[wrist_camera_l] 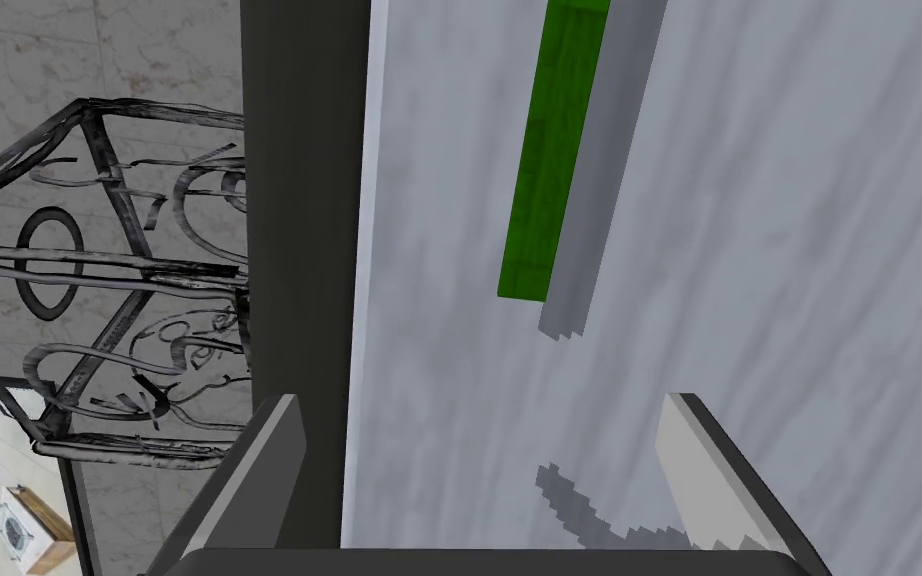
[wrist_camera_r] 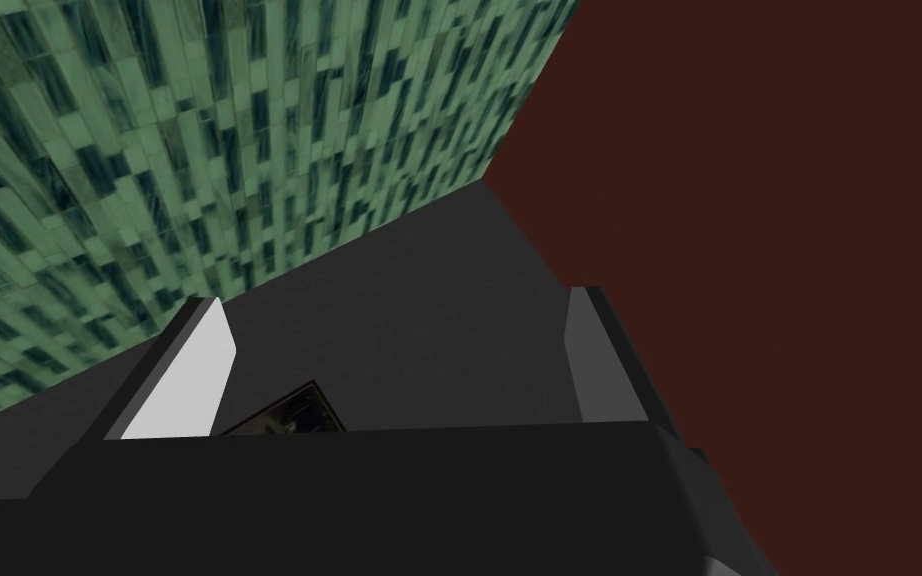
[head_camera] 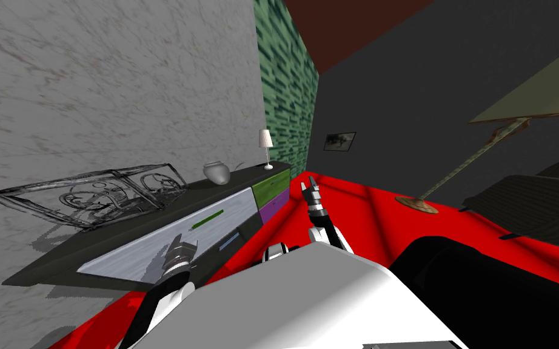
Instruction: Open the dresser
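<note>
The dresser (head_camera: 249, 174) stands along the marble wall, with a dark top, a pale grey front (head_camera: 145, 251) and green and purple drawers at its far end. A green bar handle (head_camera: 207, 219) lies on the pale front. My left gripper (head_camera: 181, 248) is close to that front and open. In the left wrist view the green handle (wrist_camera_l: 549, 150) lies ahead of my left gripper (wrist_camera_l: 484, 480), apart from it, with nothing between the fingers. One finger (wrist_camera_l: 269, 465) is over the dark top edge. My right gripper (head_camera: 310, 189) is raised over the red floor, open and empty (wrist_camera_r: 394, 370).
On the dresser top stand a dark wire basket (head_camera: 96, 194), a grey vase (head_camera: 216, 172) and a small white lamp (head_camera: 265, 145). A floor lamp (head_camera: 454, 176) and a dark seat (head_camera: 539, 206) are to the right on the red floor.
</note>
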{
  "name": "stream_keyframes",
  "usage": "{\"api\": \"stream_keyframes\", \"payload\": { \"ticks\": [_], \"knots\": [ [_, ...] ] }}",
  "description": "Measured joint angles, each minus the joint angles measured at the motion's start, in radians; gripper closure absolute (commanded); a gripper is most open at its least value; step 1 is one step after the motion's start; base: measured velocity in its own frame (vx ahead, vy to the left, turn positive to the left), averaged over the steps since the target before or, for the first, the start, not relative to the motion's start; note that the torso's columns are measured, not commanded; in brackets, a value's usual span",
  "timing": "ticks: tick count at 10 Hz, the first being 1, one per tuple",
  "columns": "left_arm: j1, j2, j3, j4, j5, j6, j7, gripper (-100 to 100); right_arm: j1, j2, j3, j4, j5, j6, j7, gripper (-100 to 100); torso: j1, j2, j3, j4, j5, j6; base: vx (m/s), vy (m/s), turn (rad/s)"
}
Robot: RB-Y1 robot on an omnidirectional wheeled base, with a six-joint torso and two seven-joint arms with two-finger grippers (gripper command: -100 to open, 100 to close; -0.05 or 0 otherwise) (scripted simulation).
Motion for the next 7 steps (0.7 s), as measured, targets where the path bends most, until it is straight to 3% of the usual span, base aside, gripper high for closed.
{"api": "stream_keyframes", "payload": {
  "ticks": [3,4,7],
  "knots": [
    [-0.011,0.005,0.012,0.001,0.002,0.021,0.001,-100,0.000,0.000,0.000,0.000,0.000,0.000,0.000,0,-0.004,0.005,0.003,0.001,-0.001,0.000,0.190,0.042,0.001],
    [-0.018,-0.009,0.015,0.014,0.003,0.026,0.002,-100,0.000,0.000,0.000,0.000,0.000,0.000,0.000,0,-0.004,0.006,0.004,0.002,-0.001,0.000,0.129,0.017,0.000],
    [-0.020,-0.026,0.019,0.012,0.004,0.036,0.002,-100,0.000,0.000,0.000,0.000,0.000,0.000,0.000,0,-0.001,0.009,0.006,0.003,0.000,0.000,0.066,0.031,-0.007]
  ]
}}
